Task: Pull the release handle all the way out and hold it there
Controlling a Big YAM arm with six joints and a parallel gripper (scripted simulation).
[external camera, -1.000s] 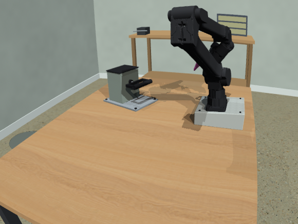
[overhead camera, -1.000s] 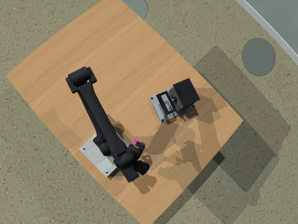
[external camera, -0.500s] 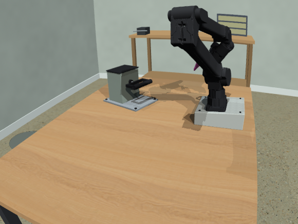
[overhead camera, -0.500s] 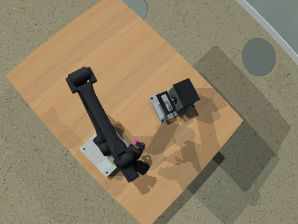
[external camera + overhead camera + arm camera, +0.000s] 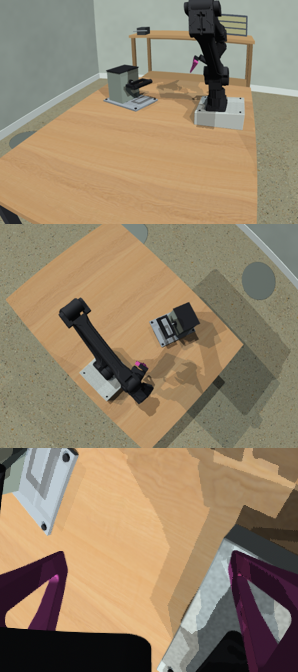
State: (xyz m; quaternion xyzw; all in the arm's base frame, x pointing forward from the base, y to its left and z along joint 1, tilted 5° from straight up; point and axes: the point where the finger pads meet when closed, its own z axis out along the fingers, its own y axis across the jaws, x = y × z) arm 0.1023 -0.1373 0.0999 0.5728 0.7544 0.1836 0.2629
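The release handle [image 5: 164, 327] lies well apart, up and right of the open, empty claw [image 5: 142, 369].

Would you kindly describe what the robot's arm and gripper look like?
The matte black arm has boxy links and rounded joint housings, on a pale grey rectangular base block with corner screws. Its gripper carries opaque magenta triangular fingers. No cables or markings are visible.

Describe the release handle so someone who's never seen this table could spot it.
On the wooden table, find the grey box with a black lid on a bolted plate. The release handle is the black horizontal bar on its side facing the arm.
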